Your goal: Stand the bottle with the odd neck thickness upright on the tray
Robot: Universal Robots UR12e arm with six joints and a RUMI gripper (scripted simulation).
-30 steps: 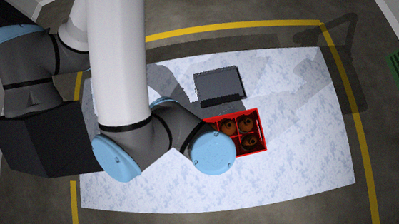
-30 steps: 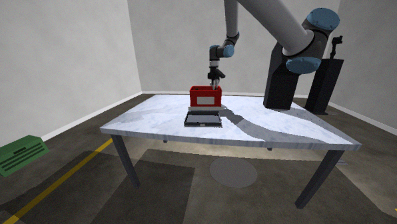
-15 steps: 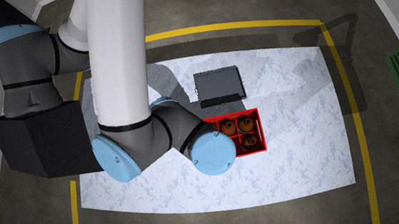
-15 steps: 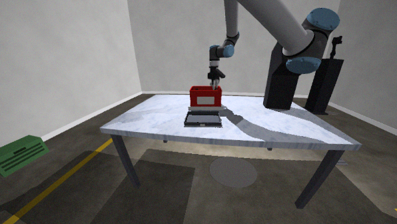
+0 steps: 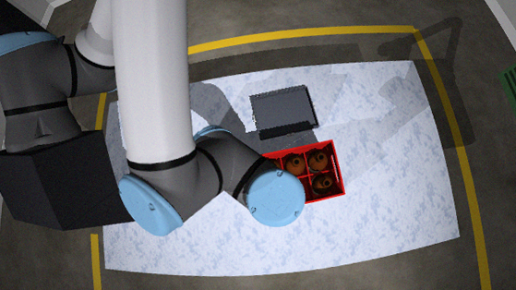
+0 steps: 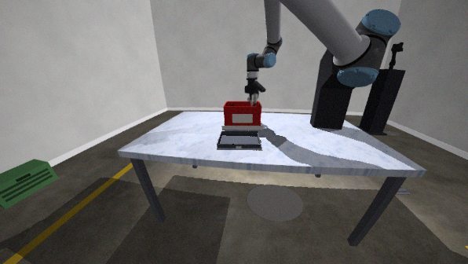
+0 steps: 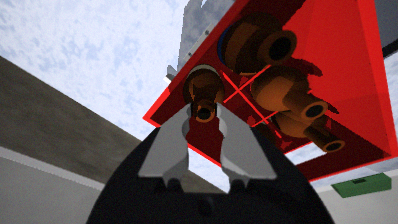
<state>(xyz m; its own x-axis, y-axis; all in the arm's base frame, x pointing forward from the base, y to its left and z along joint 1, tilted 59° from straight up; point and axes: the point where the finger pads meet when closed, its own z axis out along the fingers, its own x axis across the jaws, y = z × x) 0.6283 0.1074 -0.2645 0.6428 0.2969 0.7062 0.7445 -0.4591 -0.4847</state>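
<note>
Brown bottles (image 5: 296,163) (image 7: 281,87) upright in red crate (image 5: 322,144) (image 6: 230,120) (image 7: 345,50); one bottle (image 7: 204,90) gripped by its neck; dark tray (image 5: 286,112) (image 6: 239,139) (image 7: 387,17) flat beside crate.
</note>
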